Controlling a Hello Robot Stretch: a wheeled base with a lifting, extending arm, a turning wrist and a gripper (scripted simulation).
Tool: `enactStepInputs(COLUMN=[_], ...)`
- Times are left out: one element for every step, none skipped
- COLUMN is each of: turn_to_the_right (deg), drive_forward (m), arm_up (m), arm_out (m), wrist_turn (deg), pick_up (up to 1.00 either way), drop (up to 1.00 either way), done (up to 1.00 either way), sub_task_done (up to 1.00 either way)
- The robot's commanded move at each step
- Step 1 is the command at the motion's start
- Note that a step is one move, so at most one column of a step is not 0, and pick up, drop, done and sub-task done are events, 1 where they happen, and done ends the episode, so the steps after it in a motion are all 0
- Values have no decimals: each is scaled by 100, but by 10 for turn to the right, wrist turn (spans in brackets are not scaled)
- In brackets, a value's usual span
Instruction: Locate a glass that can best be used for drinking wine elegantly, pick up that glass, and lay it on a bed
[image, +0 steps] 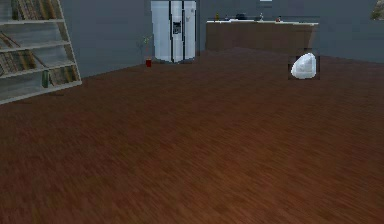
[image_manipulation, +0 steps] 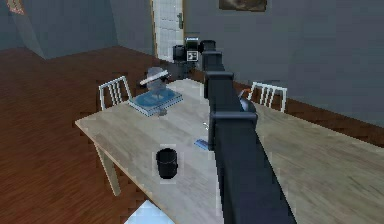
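**Gripper.** The gripper (image_manipulation: 177, 66) sits at the far end of the arm (image_manipulation: 235, 140), which reaches out over the table (image_manipulation: 300, 150). Its grip state cannot be told from the pictures. Whether it carries anything cannot be told either, because things lie on the table at and behind the fingers.

**Task's thing.** A pale shape (image_manipulation: 155, 75) lies just left of the gripper, above a flat blue-grey stack (image_manipulation: 155, 101) near the table's far left corner. By colour and position it is judged to be the glass; bowl and stem are too small to confirm. Whether the gripper touches it, and whether it rests on the stack or hangs clear, cannot be told.

**Table.** A black cup (image_manipulation: 166, 163) stands near the near edge, well apart from the gripper. A small blue thing (image_manipulation: 203, 146) lies just beside the arm. One chair (image_manipulation: 114, 92) stands at the table's left end and another (image_manipulation: 266, 95) at its far side. A door (image_manipulation: 168, 25) is in the wall beyond.

**Ahead.** The forward view gives bare wood floor (image: 190, 150), a shelf (image: 35, 45), a fridge (image: 173, 30) and a counter (image: 255, 35). A white rounded thing (image: 305, 67) and a small red thing (image: 148, 63) sit on the floor.

**Progress.**
1. Locating: judged done, since the arm is at the likely glass.
2. Pick-up: in hand, not confirmed.
3. Left to do: lift clear, retract the arm, drive to a bed and lay the glass on it.
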Motion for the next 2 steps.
enactStepInputs(turn_to_the_right=[0, 0], drive_forward=[0, 0], arm_up=[0, 0], arm_out=[0, 0], wrist_turn=[-450, -450], pick_up=[0, 0], drop=[0, 0], done=[0, 0], sub_task_done=[0, 0])
